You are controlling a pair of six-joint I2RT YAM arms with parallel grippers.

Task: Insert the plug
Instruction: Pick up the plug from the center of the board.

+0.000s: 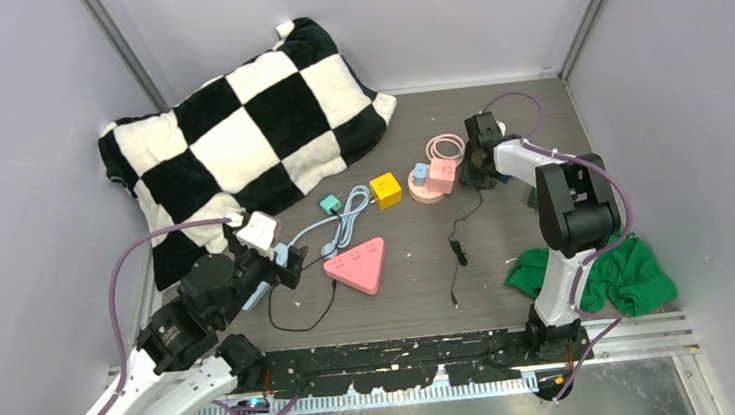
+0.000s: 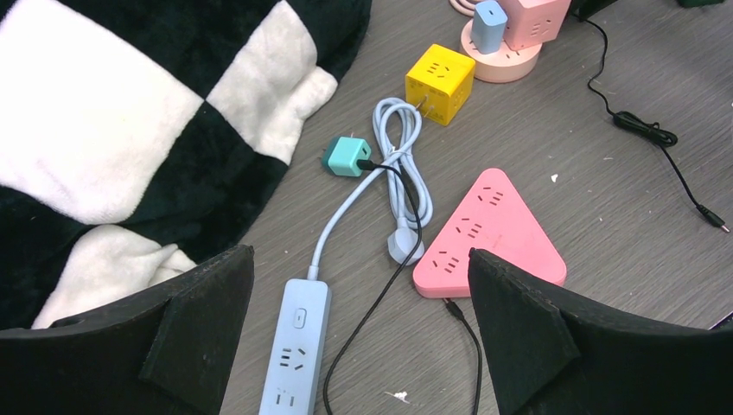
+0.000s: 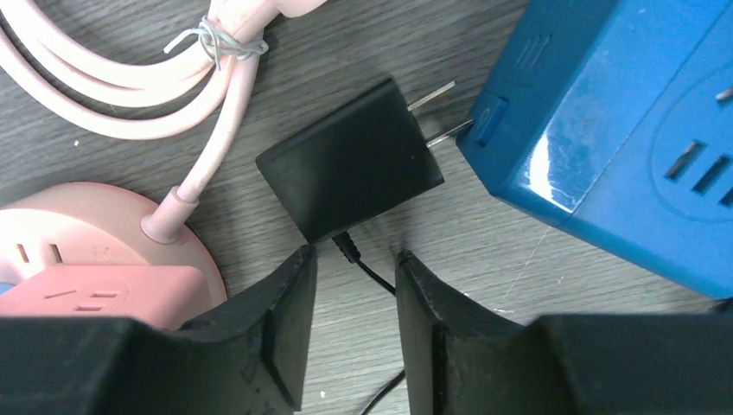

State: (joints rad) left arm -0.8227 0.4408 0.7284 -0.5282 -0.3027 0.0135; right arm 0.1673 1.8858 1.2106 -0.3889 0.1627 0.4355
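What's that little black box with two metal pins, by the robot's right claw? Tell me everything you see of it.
The black plug adapter is a small boxy block, matte plastic by the look, with two flat metal prongs at one end and a thin black cable leaving the other. It lies flat on the grey table, prongs pointing at a blue socket block and about reaching it. The right gripper straddles its cable close behind it.
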